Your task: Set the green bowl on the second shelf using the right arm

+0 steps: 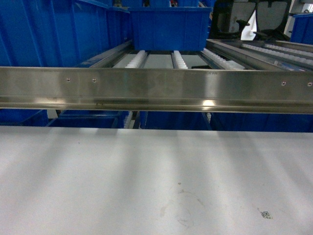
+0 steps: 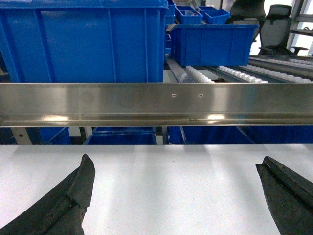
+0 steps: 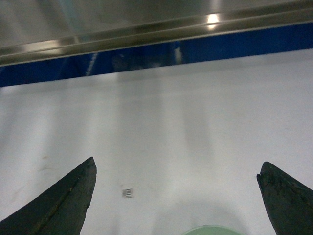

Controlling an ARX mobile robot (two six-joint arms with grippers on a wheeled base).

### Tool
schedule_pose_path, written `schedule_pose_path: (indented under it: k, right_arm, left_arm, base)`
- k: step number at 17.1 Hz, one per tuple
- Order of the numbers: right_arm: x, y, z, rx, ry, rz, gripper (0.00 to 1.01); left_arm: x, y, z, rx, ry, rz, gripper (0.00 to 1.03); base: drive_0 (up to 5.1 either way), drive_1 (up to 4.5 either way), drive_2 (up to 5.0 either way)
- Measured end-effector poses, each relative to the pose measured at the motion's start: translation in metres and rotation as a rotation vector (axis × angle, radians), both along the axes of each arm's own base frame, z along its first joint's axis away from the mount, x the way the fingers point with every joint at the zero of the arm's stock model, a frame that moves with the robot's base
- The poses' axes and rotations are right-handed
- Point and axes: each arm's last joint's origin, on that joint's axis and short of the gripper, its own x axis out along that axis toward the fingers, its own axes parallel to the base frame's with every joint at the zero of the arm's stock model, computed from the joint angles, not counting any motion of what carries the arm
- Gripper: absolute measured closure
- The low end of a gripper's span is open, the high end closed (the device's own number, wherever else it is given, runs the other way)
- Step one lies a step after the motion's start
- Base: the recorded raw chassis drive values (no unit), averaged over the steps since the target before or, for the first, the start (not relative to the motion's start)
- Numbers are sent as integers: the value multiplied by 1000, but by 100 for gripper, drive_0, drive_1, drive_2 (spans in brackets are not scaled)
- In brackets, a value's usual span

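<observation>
Item: green bowl, pale, smooth, round rim only, at 6 o'clock below my right gripper; not yet grasped, shelving all ahead. My fingers spread wide, empty. Left gripper likewise spread, empty. White matte table; brushed steel rail at 12 o'clock.

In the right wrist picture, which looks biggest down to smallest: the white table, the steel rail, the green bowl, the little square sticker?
1. White table
2. Steel rail
3. Green bowl, only a sliver of its rim showing at the frame's bottom edge, so its rank is unsure
4. Square sticker
</observation>
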Motion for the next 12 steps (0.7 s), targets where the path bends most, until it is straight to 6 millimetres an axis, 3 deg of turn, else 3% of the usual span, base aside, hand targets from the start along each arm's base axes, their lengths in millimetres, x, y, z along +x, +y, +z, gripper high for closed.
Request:
schedule_pose_path:
  k: [4,6,8,9,10,12]
  right_arm:
    - [-5,-11,11,-55,-89,-86,3]
    - [-5,-11,6,-52,-54,-68,3]
    - [-9,-22,-17,-29,40,-72,3]
    - [-15,-32,-43,-11,145,-107,3]
    - [-18,-36,-56,-11,197,-136,3]
    - [-22,-40,-70,-21,253,-167,3]
  left_arm:
    - [0,0,0,0,0,0,5]
    - [0,0,0,0,0,0,5]
    - [0,0,0,0,0,0,5]
    - [0,0,0,0,0,0,5]
    - [0,0,0,0,1,0,5]
    - [0,0,0,0,0,0,5]
  base:
    - [0,0,0]
    - [0,0,0]
    - [0,0,0]
    - [0,0,0]
    - [0,0,0]
    - [0,0,0]
